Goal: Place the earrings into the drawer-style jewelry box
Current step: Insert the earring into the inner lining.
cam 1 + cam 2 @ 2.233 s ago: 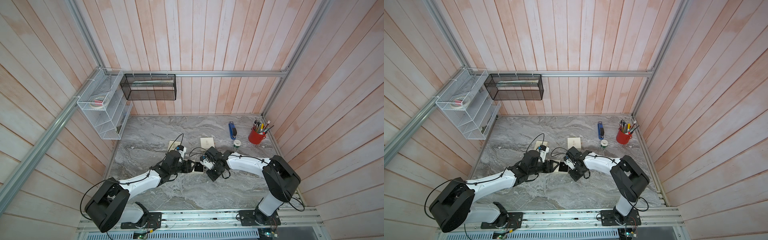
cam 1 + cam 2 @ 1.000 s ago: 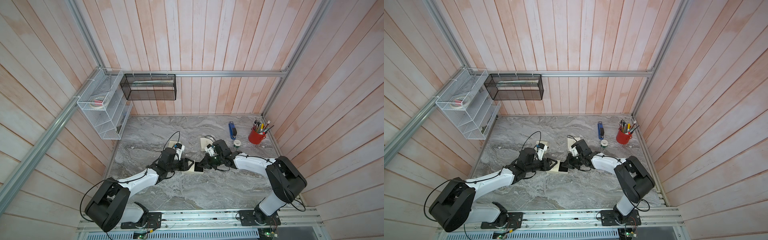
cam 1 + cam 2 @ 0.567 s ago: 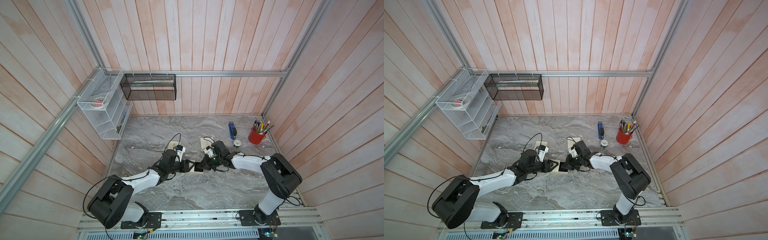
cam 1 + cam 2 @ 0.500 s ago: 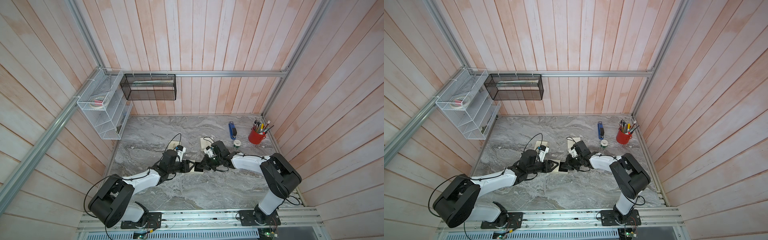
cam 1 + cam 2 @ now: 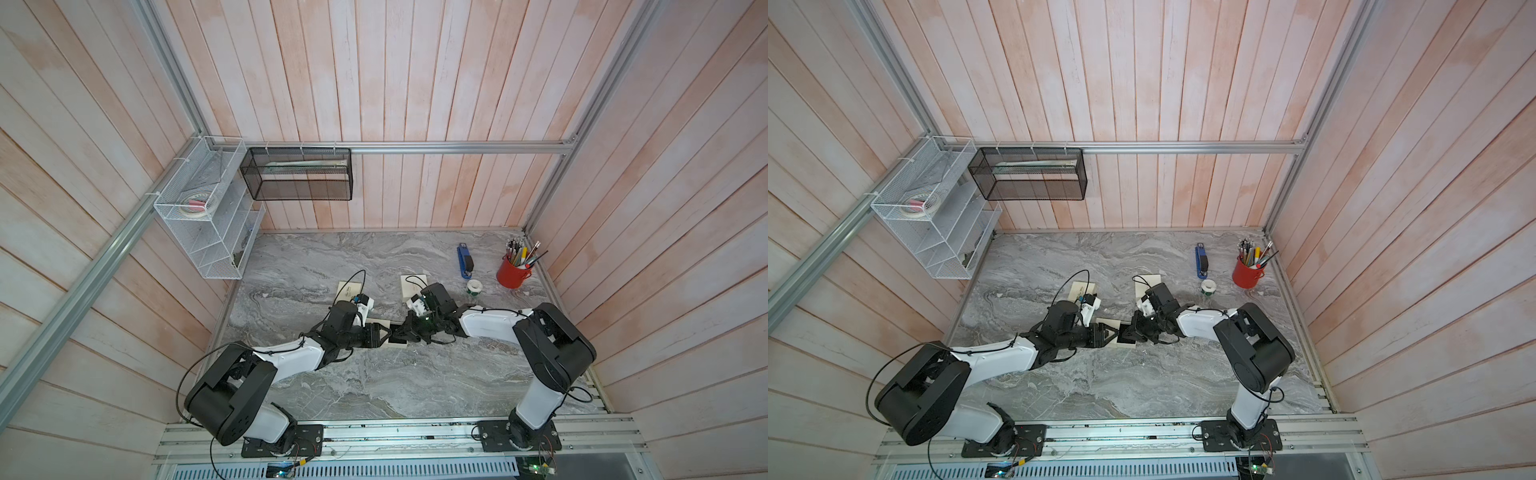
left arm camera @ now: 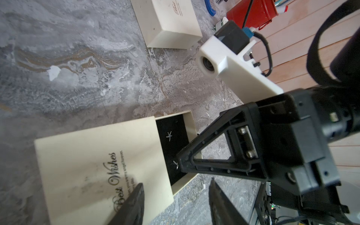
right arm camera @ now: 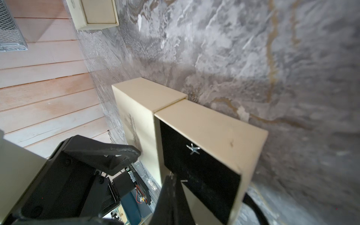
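Grey marble tabletop (image 5: 374, 257), pink plank walls (image 5: 415, 83). My left gripper (image 6: 176, 182) is half-spread over the jewelry box (image 6: 97, 165). My right gripper (image 6: 180, 162) is pinched shut inside its open drawer (image 6: 191, 124). Star earrings (image 6: 169, 135) lie on the black lining, one at my right tip; can't tell if it's gripped.
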`<state>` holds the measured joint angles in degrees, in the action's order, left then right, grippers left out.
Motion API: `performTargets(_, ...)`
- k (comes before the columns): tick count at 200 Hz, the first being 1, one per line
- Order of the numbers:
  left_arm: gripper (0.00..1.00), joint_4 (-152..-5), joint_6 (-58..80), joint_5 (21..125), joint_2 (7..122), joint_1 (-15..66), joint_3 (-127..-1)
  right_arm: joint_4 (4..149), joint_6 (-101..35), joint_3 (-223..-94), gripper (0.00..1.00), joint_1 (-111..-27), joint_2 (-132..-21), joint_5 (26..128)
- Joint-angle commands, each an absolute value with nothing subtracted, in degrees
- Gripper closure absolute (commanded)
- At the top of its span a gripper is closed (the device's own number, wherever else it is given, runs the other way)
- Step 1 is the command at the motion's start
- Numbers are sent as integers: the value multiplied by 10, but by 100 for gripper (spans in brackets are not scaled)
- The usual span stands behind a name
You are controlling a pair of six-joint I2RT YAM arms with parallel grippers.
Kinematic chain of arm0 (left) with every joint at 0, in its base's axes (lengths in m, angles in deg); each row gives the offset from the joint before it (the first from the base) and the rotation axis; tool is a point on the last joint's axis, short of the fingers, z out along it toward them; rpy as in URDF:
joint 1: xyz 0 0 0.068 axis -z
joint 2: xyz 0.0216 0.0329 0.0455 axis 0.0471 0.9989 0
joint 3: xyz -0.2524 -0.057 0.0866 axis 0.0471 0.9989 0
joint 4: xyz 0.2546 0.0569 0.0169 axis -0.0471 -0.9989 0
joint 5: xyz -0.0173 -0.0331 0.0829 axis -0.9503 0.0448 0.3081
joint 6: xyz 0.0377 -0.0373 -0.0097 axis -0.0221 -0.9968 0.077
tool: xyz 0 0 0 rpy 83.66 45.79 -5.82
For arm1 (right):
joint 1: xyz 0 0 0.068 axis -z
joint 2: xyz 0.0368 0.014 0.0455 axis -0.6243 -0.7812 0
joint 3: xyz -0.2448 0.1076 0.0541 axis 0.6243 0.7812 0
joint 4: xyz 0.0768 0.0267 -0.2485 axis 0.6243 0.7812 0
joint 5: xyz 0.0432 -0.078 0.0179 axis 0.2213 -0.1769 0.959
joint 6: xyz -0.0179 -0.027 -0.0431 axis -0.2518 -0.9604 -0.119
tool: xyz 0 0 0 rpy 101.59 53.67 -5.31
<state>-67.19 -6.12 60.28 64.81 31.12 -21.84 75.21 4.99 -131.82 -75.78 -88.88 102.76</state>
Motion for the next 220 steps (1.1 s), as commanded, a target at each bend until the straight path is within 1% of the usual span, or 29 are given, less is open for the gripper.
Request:
performTargets(1,46,-673,-57,599,659,314,-230,742,53,-1330,100,-760,-900,1034)
performTargets(56,47,-685,-55,603,666,314,-233,751,48,-1331,100,-760,-907,1025)
performTargets(220,48,-719,-42,627,669,314,-244,838,3,-1350,100,-763,-908,969)
